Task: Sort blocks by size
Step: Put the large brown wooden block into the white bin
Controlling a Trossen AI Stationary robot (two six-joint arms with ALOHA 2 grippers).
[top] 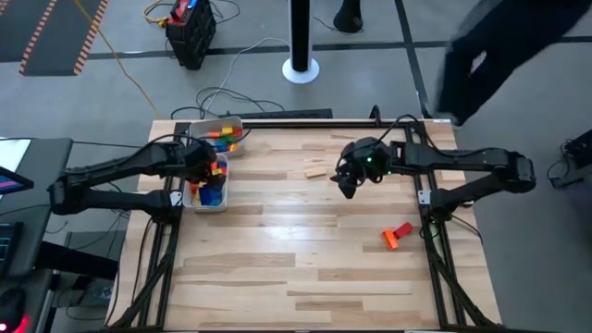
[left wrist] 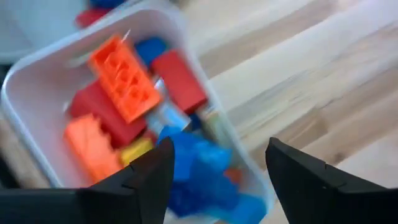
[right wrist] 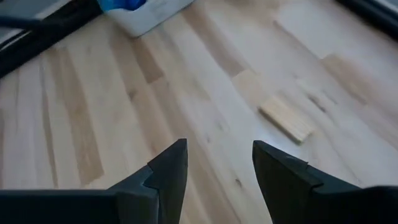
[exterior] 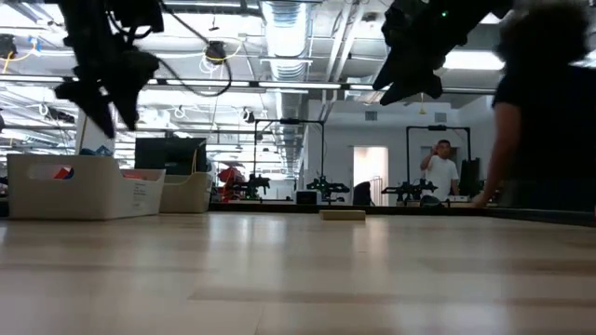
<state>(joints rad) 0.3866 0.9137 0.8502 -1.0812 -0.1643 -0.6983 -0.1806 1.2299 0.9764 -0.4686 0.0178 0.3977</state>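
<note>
While the left end effector [left wrist: 214, 165] hangs open, empty, over the near tray [top: 189, 200], the right end effector [right wrist: 217, 165], open and empty, should descend squarely over the tan block [right wrist: 286, 118].

Even overhead lighting; the wooden counter [top: 305, 231] is bright, with soft shadows beneath both arms. A person [top: 499, 46] at the far right edge is smeared by motion blur in the high view. In the low view, ceiling light strips [exterior: 289, 37] glare overhead, the arms read as dark silhouettes, and the near counter surface is out of focus. The left wrist view is blurred throughout, softening the blocks [left wrist: 143, 106] in the white tray [left wrist: 37, 81]; the right wrist view is slightly soft.
</note>
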